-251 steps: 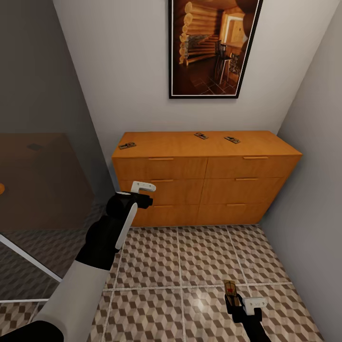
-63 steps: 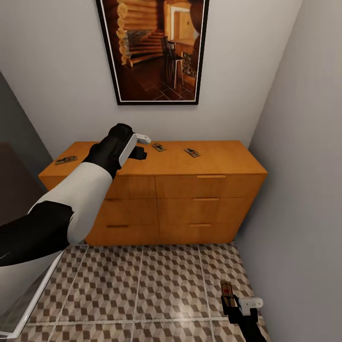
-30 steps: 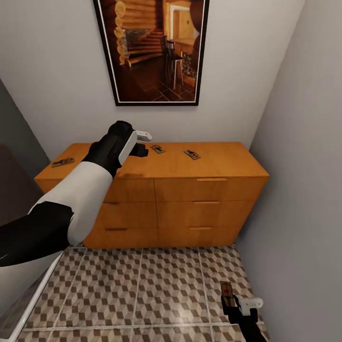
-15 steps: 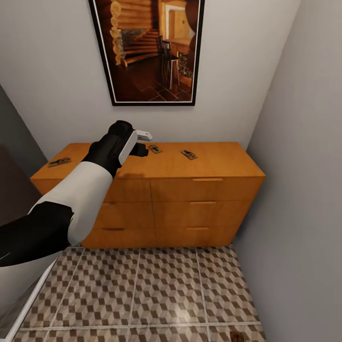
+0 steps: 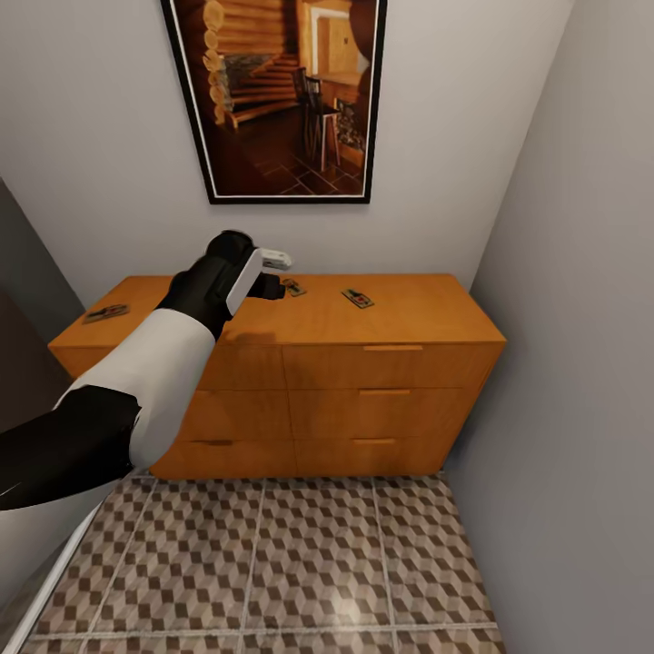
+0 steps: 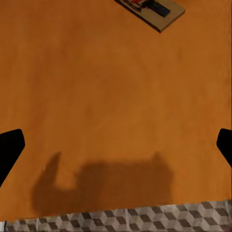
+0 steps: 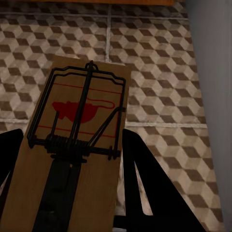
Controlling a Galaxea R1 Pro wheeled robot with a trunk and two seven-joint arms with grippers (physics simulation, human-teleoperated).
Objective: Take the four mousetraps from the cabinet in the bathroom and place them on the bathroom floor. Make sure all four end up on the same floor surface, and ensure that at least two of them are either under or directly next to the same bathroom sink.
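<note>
3 mousetraps (image 5: pixel 357 297) lie on the cabinet (image 5: pixel 345 363) top; 1 more (image 7: pixel 77 159) sits clamped in the right gripper's (image 7: pixel 67 193) jaws above the bathroom floor (image 5: pixel 272 554). Left gripper (image 5: pixel 271 272), jaws apart, hovers beside the nearest trap (image 6: pixel 152 9): advance until both fingers straddle its board, then close.

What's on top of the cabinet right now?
Three mousetraps lie on the cabinet top: one at the far left, one beside the left tool, and one right of it. The arm covers part of the top.
</note>
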